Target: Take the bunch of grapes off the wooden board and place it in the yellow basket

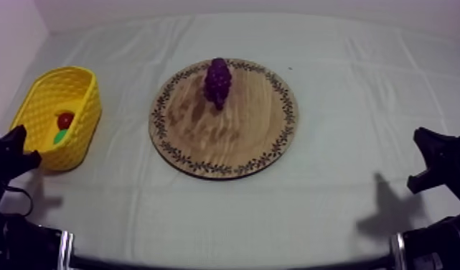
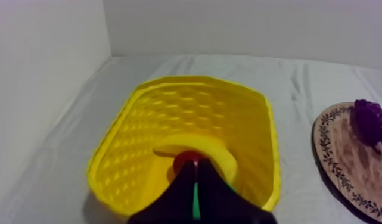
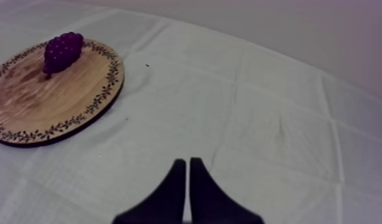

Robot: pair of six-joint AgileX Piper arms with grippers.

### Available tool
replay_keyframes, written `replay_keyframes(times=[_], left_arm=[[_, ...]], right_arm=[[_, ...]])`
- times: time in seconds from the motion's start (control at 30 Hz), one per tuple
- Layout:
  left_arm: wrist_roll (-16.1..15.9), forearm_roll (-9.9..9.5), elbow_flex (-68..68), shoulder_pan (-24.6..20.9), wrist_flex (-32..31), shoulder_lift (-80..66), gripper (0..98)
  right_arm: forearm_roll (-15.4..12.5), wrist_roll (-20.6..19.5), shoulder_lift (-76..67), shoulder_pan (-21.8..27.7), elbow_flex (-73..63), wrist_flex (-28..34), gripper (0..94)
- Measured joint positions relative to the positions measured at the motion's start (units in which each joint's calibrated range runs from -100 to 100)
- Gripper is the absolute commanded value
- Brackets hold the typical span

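Both together: left fingers (image 2: 180, 198), right fingers (image 3: 171, 193) | bunch of grapes (image 1: 218, 81) well apart

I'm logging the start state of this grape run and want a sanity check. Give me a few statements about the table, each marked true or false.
1. The bunch of grapes lies on the wooden board. True.
2. The yellow basket is empty. False: it holds a banana and a small red fruit.
3. The right gripper grips the grapes. False: it is shut on nothing, over bare cloth, apart from the board.
4. The basket stands to the robot's left of the board. True.
5. The left gripper is shut on nothing. True.
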Motion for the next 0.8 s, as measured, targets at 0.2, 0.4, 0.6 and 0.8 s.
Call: replay_keyframes(times=[0.2,0.4,0.6,0.8], left_arm=[[2.2,-0.06,0.0,1.45,0.46,0.0,0.0],[2.47,-0.06,0.0,1.41,0.46,0.0,0.0],[3.22,-1.39,-1.06,1.29,0.46,0.31,0.0],[5.51,-3.65,-5.64,1.26,0.48,5.08,0.0]], right_arm=[[0.0,0.0,0.0,0.0,0.0,0.0,0.4],[0.0,0.0,0.0,0.0,0.0,0.0,0.4],[0.0,0.0,0.0,0.0,0.0,0.0,0.4],[0.0,0.0,0.0,0.0,0.0,0.0,0.4]])
